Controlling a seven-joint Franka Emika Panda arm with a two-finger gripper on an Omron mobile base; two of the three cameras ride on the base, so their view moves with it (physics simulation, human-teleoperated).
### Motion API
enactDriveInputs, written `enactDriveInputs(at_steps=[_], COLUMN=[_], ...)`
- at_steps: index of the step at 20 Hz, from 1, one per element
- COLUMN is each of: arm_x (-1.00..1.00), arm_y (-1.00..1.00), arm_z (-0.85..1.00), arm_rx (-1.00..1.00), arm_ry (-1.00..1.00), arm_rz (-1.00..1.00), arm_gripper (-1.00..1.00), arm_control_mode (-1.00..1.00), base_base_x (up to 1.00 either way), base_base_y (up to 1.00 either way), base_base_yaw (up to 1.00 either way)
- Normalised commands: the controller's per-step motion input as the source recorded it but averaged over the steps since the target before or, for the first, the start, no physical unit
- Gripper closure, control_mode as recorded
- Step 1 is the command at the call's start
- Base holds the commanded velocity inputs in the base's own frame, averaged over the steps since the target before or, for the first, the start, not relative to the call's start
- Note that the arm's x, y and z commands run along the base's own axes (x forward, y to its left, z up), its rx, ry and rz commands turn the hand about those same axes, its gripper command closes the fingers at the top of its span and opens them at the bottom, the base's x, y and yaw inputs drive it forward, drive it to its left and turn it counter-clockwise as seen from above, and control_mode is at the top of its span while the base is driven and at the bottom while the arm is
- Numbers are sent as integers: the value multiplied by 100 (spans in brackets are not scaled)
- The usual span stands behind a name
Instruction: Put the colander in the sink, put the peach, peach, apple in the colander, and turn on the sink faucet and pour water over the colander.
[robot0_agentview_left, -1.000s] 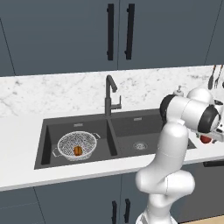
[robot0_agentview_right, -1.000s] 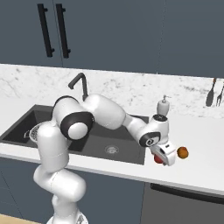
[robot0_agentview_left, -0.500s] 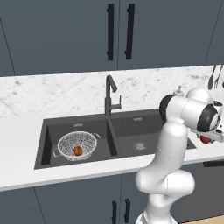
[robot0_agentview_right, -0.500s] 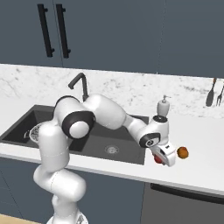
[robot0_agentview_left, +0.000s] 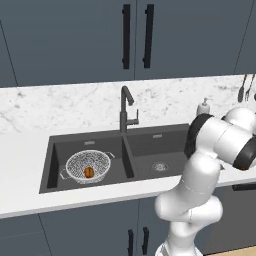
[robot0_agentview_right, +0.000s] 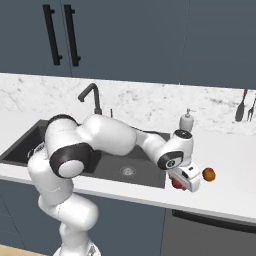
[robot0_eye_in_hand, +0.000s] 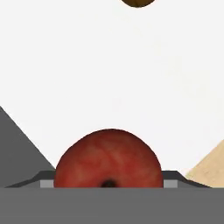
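The silver mesh colander (robot0_agentview_left: 88, 166) sits in the left basin of the dark sink (robot0_agentview_left: 150, 145) with one orange peach (robot0_agentview_left: 89, 172) inside it. Behind the divider stands the dark faucet (robot0_agentview_left: 123, 107), and no water runs from it. On the white counter right of the sink, my gripper (robot0_agentview_right: 179, 184) reaches down around the red apple (robot0_agentview_right: 176, 183). In the hand view the apple (robot0_eye_in_hand: 108, 159) fills the gap between the fingertips (robot0_eye_in_hand: 46, 178), which press on its sides. A second peach (robot0_agentview_right: 209, 174) lies on the counter just beyond, apart from the gripper, and its lower edge (robot0_eye_in_hand: 138, 2) peeks in at the hand view's top.
A white soap dispenser (robot0_agentview_right: 186, 121) stands behind the gripper near the sink's right corner. Utensils (robot0_agentview_right: 245, 107) hang on the wall at far right. The counter's front edge runs just below the apple. Dark cabinets with black handles hang above.
The jaws have narrowed from wide open onto the apple's sides. The arm's elbow has swung aside, and the fruits have hardly moved.
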Motion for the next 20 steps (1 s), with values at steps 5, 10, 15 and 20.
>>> enactDriveInputs(at_steps=[5,10,15,20], arm_x=[-35,-16,-5,-1], arm_y=[79,91,96,100], arm_z=[51,55,49,40], arm_rx=[-17,-24,-20,-10], arm_ry=[0,0,0,0], arm_rz=[47,56,51,36], arm_gripper=[100,100,100,100], arm_control_mode=[-100,-100,-100,-100], base_base_x=[0,0,0,0], base_base_y=[0,0,0,0], base_base_yaw=[0,0,0,0])
